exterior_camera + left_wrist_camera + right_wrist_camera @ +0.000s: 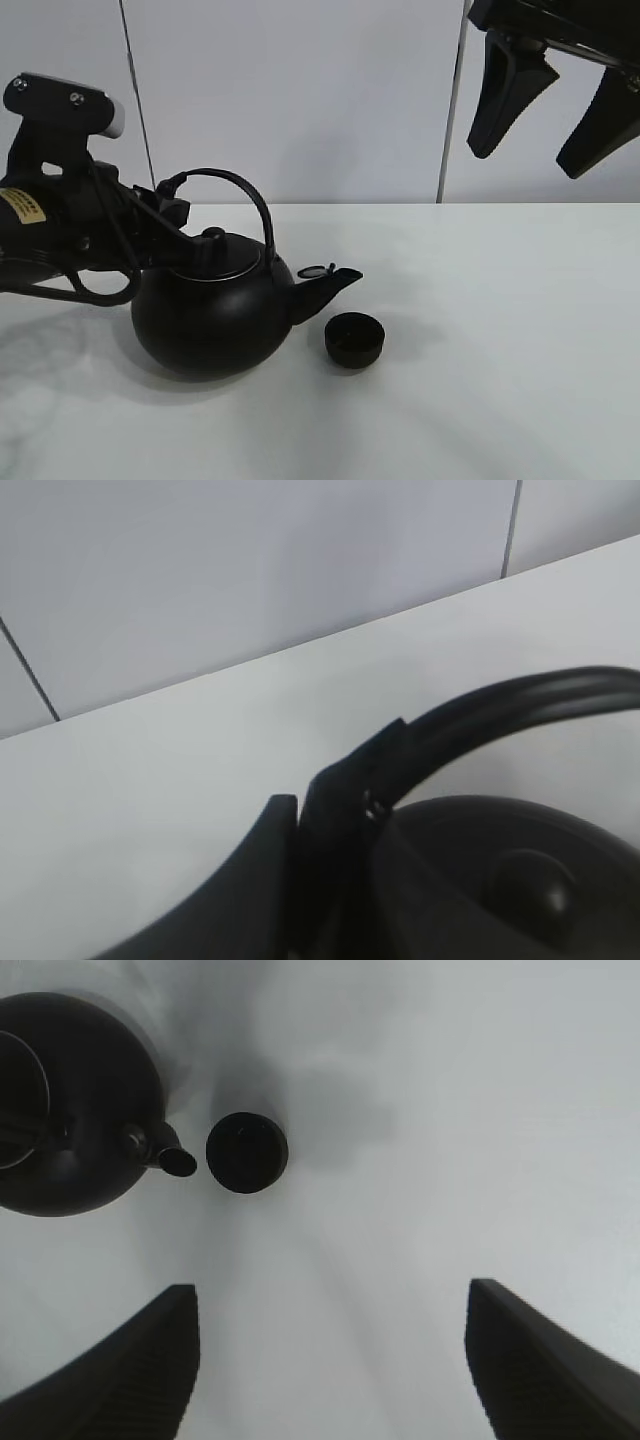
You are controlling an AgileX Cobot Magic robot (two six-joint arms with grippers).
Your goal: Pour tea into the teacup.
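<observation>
Standing at the near edge of the white surface (500,350), noting the layout.

- Teacup (354,338): small, matte black, upright, near the middle of the surface and a little toward the near edge. It stands just beside the spout (325,285) tip. The right wrist view shows a thin gap between them.
- Kettle (210,315): big, round, black, upright, lid on with its knob (212,237) showing. It sits toward the left edge, with the spout pointing at the right edge.
- Left end effector (168,208): clamped on the kettle's arched handle (245,195), low at the end away from the spout. Arm and cables crowd the left edge behind it.
- Right end effector (525,158): hangs high over the far right corner, fingers spread wide apart, gripping nothing, well apart from cup and kettle.
- Obstacles: only the kettle stands close to the teacup; the surface toward the right edge is bare white.
- Pale wall panels (300,100) with dark seams rise behind the far edge.
- Writing: a yellow label (22,206) on the left arm has dark print too small to read. No markings are visible on the kettle or cup.
</observation>
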